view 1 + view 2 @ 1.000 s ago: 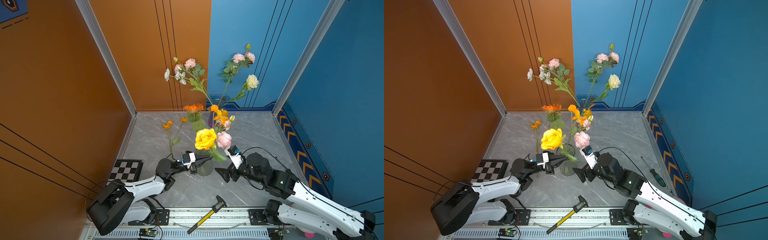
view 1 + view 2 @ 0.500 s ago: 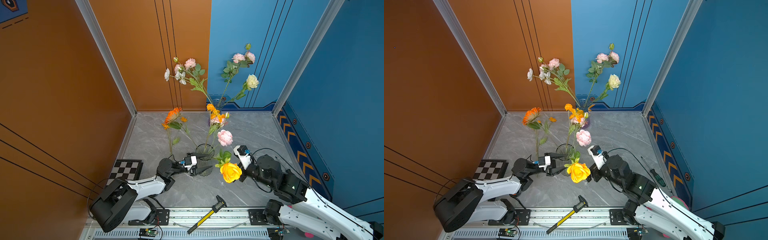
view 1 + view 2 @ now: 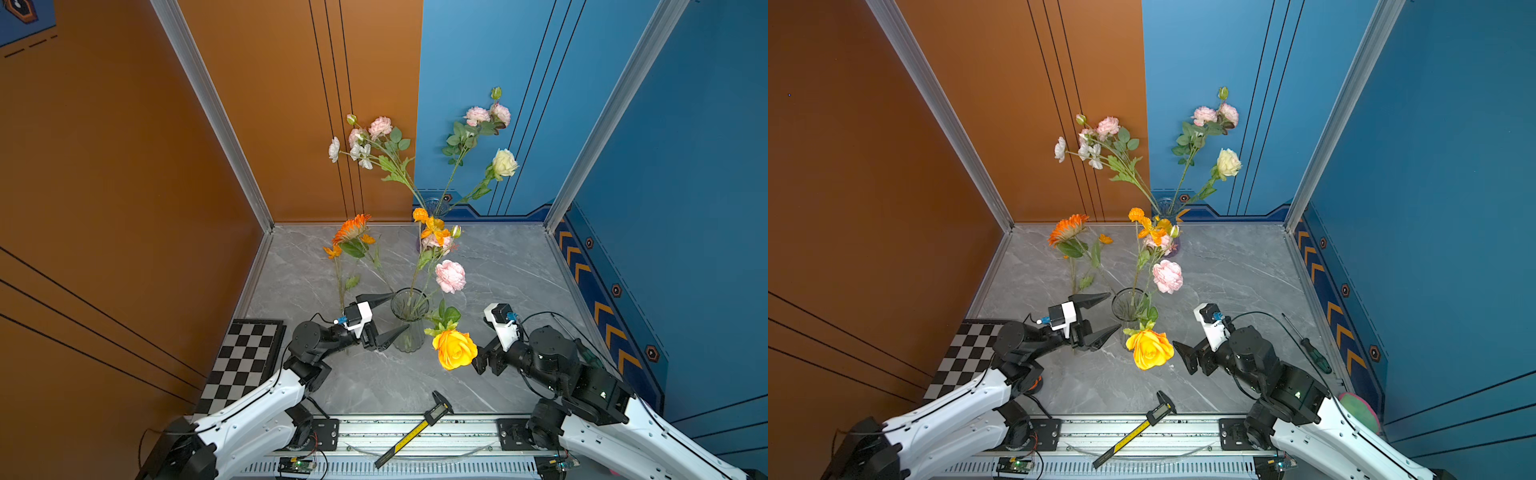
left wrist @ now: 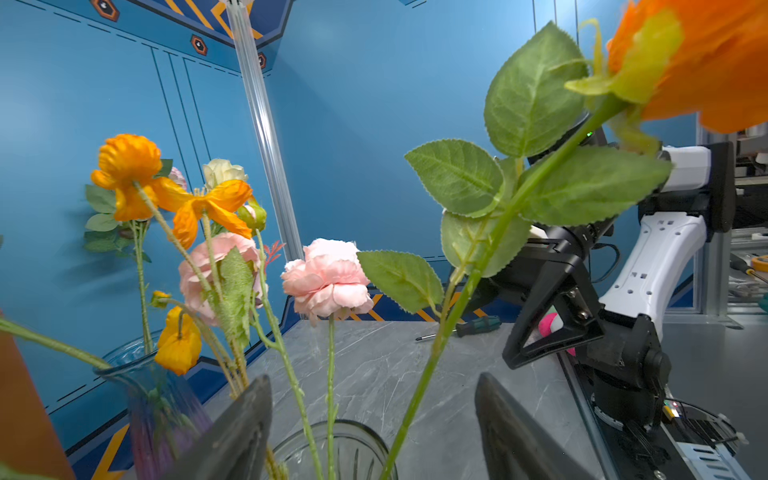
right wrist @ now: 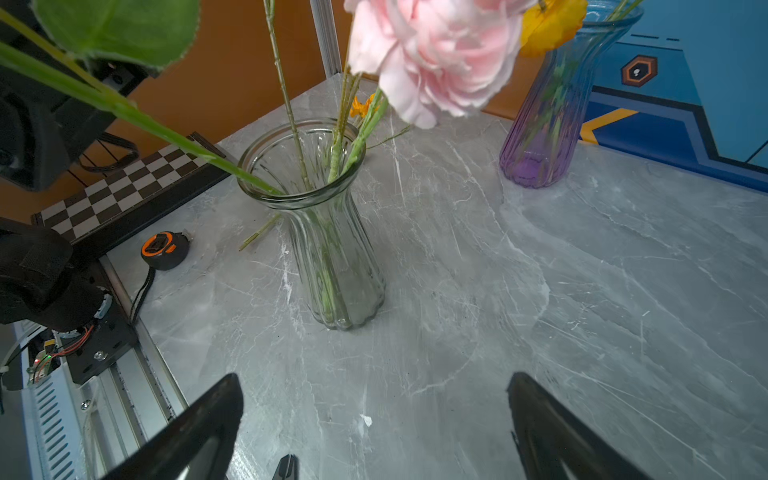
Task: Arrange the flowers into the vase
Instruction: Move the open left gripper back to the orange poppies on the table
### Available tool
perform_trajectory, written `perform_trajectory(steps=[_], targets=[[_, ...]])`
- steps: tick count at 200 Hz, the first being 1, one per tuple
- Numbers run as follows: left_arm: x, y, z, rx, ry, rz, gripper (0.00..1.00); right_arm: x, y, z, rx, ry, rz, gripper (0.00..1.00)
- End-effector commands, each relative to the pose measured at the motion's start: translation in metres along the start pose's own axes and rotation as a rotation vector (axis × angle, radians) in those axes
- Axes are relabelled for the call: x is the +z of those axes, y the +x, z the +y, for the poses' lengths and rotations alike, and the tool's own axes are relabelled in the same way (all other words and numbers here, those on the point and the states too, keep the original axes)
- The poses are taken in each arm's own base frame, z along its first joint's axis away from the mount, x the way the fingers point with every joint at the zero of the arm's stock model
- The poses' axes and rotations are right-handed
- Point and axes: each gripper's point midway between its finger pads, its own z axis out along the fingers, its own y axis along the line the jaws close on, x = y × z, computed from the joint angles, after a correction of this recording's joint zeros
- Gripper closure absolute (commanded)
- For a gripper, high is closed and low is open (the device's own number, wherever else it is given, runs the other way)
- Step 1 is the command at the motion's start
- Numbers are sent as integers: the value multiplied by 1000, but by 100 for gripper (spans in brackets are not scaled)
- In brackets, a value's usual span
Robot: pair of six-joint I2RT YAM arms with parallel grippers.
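Standing in the clear vase (image 3: 409, 338) at lower centre, the flowers (image 3: 450, 276) splay. The right gripper (image 5: 374, 380), just beside the yellow rose (image 3: 455, 349) in a top view, and the left gripper (image 3: 400, 311) both gape wide, empty.

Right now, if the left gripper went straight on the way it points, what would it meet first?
Most likely the flower stems above the clear glass vase: the open left gripper points straight at them, with a jaw reaching towards either side. Depth is hard to judge.

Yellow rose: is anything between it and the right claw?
Nothing visible. The yellow rose leans out of the glass vase toward the open right gripper; no other flower or tool lies between them.
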Motion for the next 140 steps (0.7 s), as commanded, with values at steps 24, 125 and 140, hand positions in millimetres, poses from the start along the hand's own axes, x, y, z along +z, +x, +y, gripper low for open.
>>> perform_trajectory(steps=[24, 125, 140], targets=[[-50, 51, 35, -118, -339, 306, 20, 12, 16, 5, 13, -23, 68, 0], [-181, 146, 135, -810, -1190, 668, 27, 30, 35, 27, 65, -71, 16, 0], [-187, 166, 143, -897, -1207, 755, 27, 30, 35, 26, 56, -64, 8, 0]])
